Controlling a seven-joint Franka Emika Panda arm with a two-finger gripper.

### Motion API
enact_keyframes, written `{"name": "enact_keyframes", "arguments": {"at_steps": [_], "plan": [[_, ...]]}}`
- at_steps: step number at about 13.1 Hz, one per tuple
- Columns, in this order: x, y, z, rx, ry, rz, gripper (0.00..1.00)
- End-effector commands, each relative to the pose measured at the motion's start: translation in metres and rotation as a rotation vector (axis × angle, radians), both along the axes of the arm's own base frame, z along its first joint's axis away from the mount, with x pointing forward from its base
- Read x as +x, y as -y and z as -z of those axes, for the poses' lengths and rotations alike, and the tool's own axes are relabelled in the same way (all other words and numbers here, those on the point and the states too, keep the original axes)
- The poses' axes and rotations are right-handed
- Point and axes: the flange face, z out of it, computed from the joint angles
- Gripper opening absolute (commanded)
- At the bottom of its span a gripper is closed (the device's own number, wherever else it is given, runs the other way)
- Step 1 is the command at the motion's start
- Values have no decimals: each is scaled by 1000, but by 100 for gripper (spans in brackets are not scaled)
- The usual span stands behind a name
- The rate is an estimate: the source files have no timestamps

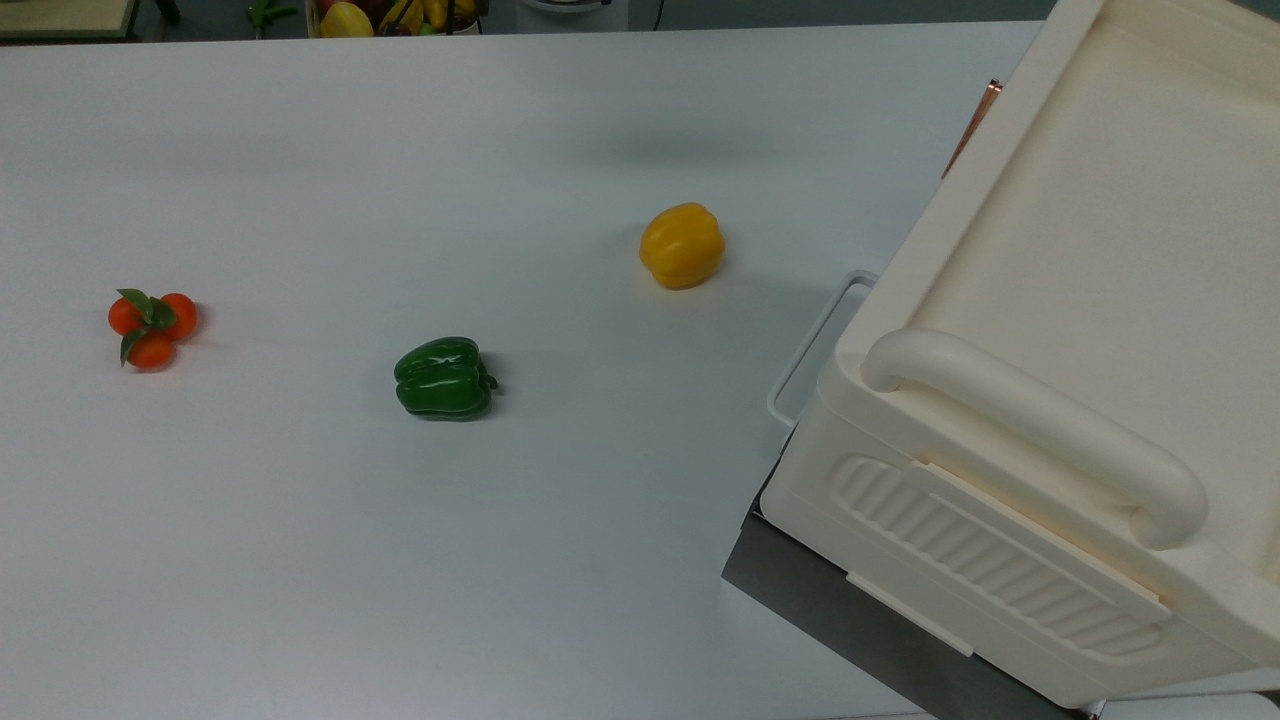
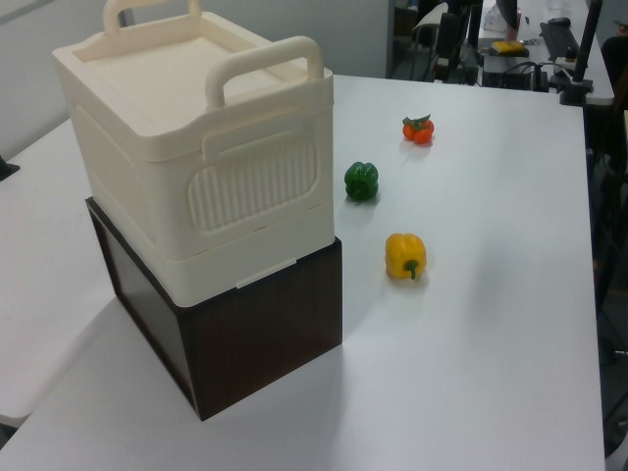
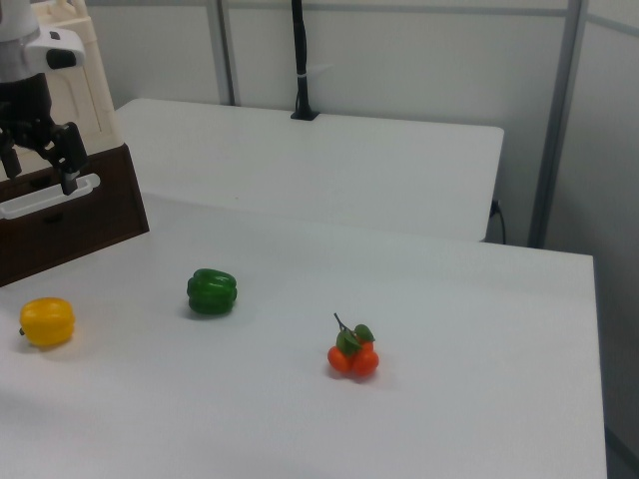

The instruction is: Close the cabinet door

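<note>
A cream storage box stands on the dark brown cabinet at the top view's right. Of the cabinet door, just the white handle shows there, jutting out at the box's left side; the panel itself is hidden under the box's rim. In the right view my gripper (image 3: pixel 40 172) hangs open and empty at the far left, just in front of the cream box (image 3: pixel 92 90) and above the cabinet's white handle (image 3: pixel 50 197). In the left view the box (image 2: pixel 196 147) shows its ribbed side.
A yellow pepper (image 1: pixel 682 245) lies nearest the cabinet, a green pepper (image 1: pixel 444 377) mid-table, and a cluster of small oranges (image 1: pixel 152 325) at the top view's far left. A white wire handle (image 1: pixel 815 345) juts from the dark cabinet (image 1: pixel 850 610).
</note>
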Motion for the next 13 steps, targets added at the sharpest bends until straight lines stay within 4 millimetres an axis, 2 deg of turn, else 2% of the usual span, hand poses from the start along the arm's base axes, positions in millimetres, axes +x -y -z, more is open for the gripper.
{"name": "enact_keyframes", "arguments": {"at_steps": [1,13], "plan": [[2,1,-3,-13,20,13,100],[10,-9,1,-84,53,56,100]]}}
